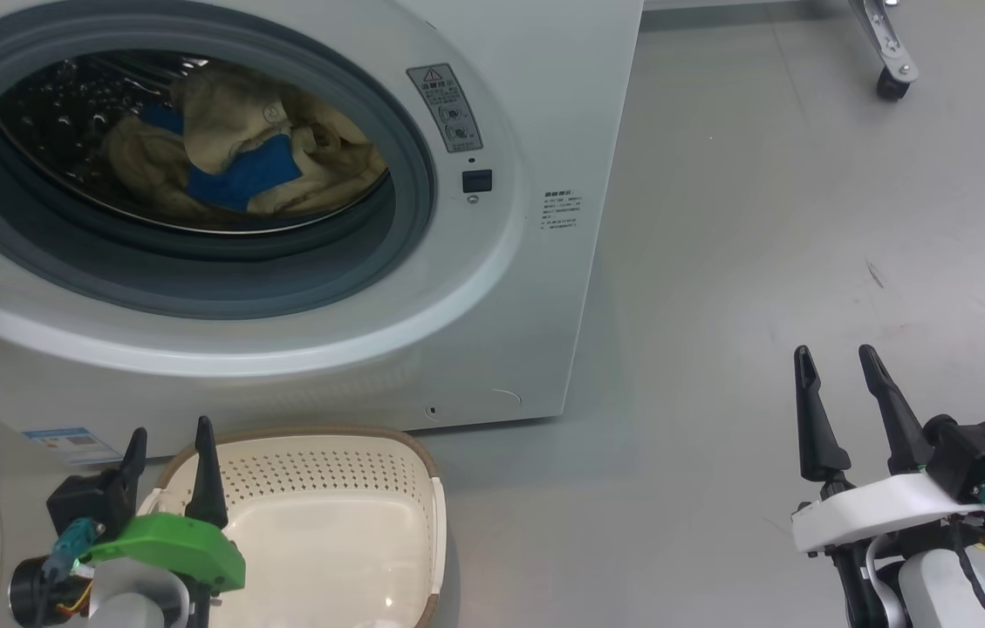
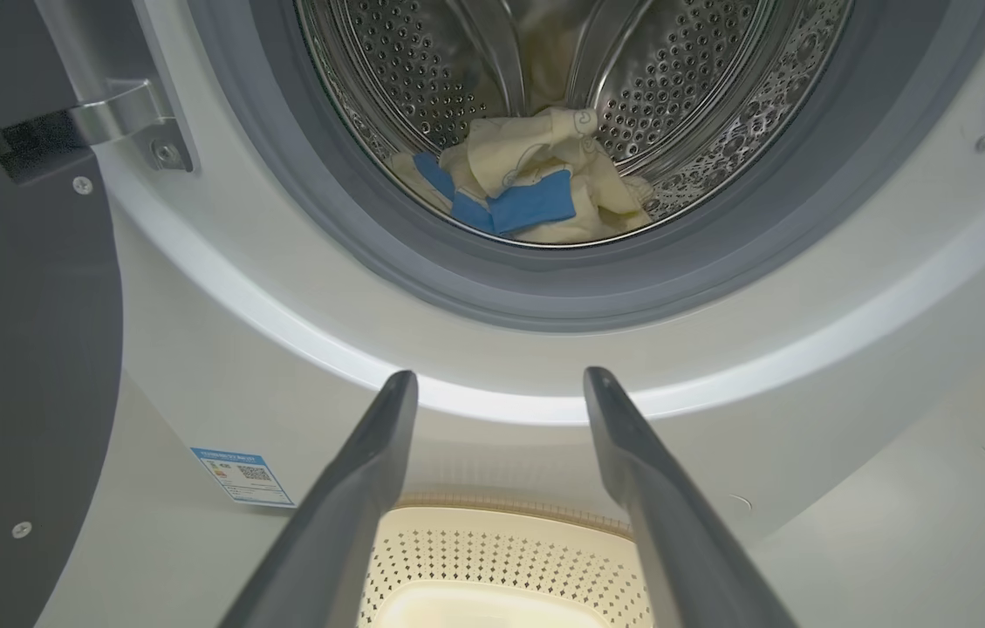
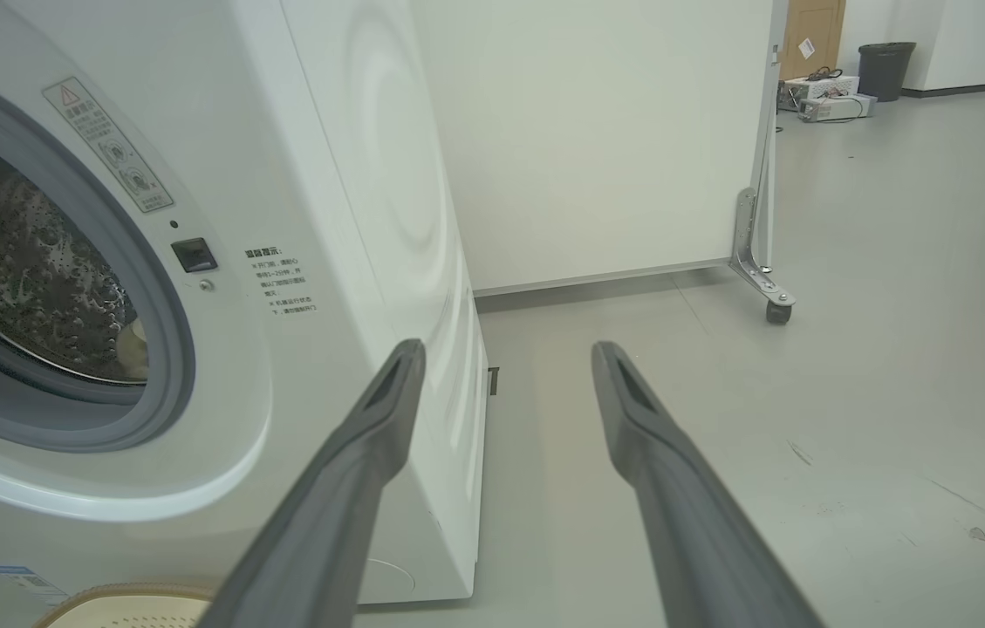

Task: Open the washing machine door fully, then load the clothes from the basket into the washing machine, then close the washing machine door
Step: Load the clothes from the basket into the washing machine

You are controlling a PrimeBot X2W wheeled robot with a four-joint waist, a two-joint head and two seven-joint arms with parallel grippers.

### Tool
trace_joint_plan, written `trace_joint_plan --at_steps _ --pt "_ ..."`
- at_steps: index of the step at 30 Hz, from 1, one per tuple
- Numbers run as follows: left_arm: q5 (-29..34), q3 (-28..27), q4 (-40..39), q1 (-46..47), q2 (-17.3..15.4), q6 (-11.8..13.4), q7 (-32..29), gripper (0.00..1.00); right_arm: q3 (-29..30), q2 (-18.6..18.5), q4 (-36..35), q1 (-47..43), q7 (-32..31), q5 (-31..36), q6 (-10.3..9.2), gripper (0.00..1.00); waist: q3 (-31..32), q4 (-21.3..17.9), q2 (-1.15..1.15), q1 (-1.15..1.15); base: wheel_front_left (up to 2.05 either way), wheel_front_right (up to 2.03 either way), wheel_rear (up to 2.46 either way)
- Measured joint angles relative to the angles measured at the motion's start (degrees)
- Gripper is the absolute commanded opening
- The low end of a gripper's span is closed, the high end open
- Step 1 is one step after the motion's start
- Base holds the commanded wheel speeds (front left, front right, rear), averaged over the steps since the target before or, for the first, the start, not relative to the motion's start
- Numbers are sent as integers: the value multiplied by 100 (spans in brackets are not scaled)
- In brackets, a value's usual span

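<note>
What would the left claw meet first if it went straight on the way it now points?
The left claw would probably meet the washing machine, on its white front just below the porthole; depth is unclear.

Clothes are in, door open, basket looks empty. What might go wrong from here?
1. The clothes lie near the drum's front lip; a fold may get pinched in the grey seal when the door shuts.
2. The left gripper, open, hangs over the basket beside the door; the swing may clip either.
</note>
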State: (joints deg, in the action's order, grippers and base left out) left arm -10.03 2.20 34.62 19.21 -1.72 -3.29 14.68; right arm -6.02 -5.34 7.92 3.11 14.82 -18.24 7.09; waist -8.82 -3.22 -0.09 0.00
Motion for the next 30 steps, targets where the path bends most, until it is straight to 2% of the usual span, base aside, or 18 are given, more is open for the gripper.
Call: trace_joint_plan --at_steps 18,30 --pt "-136 10 -1146 -1170 -3 121 -2 100 105 -54 -15 -504 0 1 0 100 676 162 0 0 0 0 0" --pt "-194 83 -1637 -1483 -8 223 -2 100 63 -49 -91 -582 0 1 0 100 699 190 0 0 0 0 0"
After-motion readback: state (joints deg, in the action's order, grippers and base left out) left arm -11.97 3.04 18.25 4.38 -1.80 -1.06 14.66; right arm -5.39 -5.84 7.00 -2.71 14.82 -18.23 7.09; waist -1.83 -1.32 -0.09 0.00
